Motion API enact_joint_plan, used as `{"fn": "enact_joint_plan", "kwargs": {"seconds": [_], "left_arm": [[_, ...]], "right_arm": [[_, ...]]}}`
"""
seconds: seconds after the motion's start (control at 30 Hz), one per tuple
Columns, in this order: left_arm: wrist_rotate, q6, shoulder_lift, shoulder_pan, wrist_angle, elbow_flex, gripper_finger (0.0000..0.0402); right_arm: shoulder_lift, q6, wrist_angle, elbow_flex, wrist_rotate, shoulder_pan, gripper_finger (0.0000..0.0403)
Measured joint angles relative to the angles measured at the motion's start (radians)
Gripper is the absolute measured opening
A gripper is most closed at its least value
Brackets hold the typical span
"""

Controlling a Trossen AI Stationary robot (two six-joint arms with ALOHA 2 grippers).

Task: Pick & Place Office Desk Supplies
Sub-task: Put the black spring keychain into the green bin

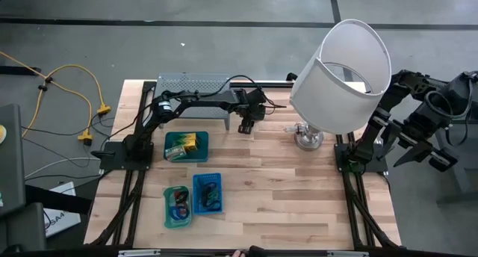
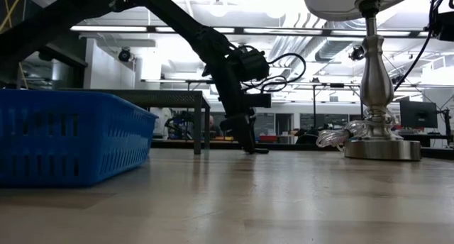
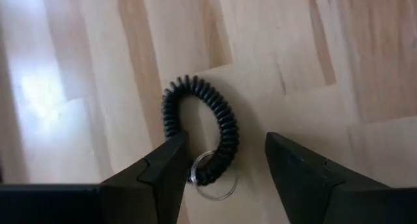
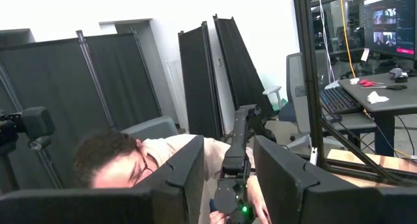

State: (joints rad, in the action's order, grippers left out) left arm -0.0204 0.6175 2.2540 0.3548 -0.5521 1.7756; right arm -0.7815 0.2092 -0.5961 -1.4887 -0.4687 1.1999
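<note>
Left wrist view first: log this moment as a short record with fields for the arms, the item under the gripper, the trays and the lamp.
left gripper: open, low over the wooden table, fingers straddling the black coiled loop
black coiled loop with a metal key ring: lying flat on the table, not gripped
right gripper: raised off the table's right edge, holding nothing
trays: green tray and two blue trays at left, holding small items
white-shaded lamp: upright near the back right
grey perforated rack: at the back
</note>
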Motion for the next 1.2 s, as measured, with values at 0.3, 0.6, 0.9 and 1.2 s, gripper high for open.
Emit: {"fn": "enact_joint_plan", "kwargs": {"seconds": [0.3,0.6,0.9,1.2], "left_arm": [[-0.008,0.007,0.0,0.0,-0.001,0.001,0.0188],[-0.004,-0.003,0.0,-0.001,-0.004,0.0,0.0125],[-0.012,-0.014,0.001,0.001,0.0,0.001,0.0079],[-0.012,-0.021,0.001,0.0,0.0,0.0,0.0039]], "right_arm": [[0.0,0.0,0.0,0.0,0.0,0.0,0.012],[0.0,0.0,0.0,0.0,0.0,0.0,0.012],[0.0,0.0,0.0,0.0,0.0,0.0,0.012],[0.0,0.0,0.0,0.0,0.0,0.0,0.012]]}}
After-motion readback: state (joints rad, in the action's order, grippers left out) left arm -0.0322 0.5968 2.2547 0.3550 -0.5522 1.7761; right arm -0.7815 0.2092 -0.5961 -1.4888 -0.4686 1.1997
